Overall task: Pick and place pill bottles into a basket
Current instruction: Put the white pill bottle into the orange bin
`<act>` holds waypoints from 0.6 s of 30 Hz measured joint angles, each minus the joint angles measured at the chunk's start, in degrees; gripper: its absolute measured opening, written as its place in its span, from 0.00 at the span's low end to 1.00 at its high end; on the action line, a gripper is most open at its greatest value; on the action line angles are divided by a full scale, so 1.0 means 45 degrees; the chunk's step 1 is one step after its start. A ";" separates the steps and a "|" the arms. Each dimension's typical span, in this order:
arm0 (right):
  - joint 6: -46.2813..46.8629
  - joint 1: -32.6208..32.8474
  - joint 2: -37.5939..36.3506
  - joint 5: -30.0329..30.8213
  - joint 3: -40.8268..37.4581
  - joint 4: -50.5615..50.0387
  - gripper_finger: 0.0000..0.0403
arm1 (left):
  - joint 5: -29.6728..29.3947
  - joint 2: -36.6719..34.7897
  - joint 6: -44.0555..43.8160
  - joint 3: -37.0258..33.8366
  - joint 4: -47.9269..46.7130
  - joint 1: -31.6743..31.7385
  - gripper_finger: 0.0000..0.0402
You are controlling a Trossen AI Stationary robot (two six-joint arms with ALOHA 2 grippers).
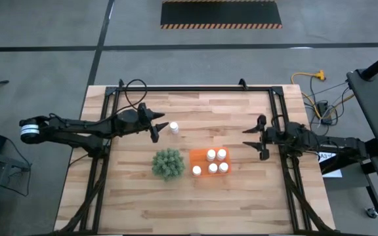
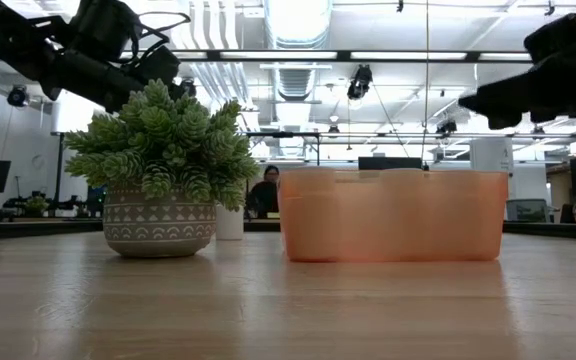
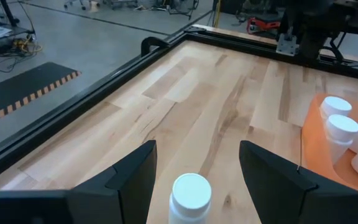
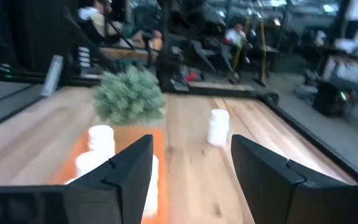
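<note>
One white pill bottle [image 1: 174,128] stands upright on the wooden table at the far centre-left. My left gripper [image 1: 161,128] is open just to its left. In the left wrist view the bottle's cap [image 3: 190,193] shows between the spread fingers, with a gap on each side. The orange basket [image 1: 202,160] sits mid-table with several white pill bottles [image 1: 212,168] standing in it. My right gripper [image 1: 251,141] hangs open to the right of the basket, pointing toward it, with nothing between its fingers. In the right wrist view it [image 4: 191,143] faces the basket [image 4: 157,146] and the lone bottle [image 4: 218,127].
A green spiky plant [image 1: 168,164] in a patterned pot [image 2: 158,225] stands right beside the basket's left end [image 2: 293,215]. A black frame rail [image 1: 195,88] runs along the table's far edge and down both sides. Bare wood lies toward the near edge.
</note>
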 joint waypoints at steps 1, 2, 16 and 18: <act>0.0116 0.0001 0.0000 0.0223 0.0000 -0.0195 0.52 | 0.0001 0.0000 0.0001 0.0000 -0.0003 0.0000 0.53; 0.0284 0.0001 0.0000 0.0627 0.0000 -0.0420 0.52 | 0.0008 0.0000 0.0004 0.0000 -0.0008 0.0000 0.53; -0.0610 0.0008 0.1429 0.2303 0.0068 -0.0956 0.52 | 0.0818 0.0381 0.0115 0.0109 -0.0401 0.0000 0.53; -0.0622 0.0006 0.1614 0.2304 0.0068 -0.0950 0.52 | 0.0859 0.0826 0.0148 0.0323 -0.0359 0.0000 0.53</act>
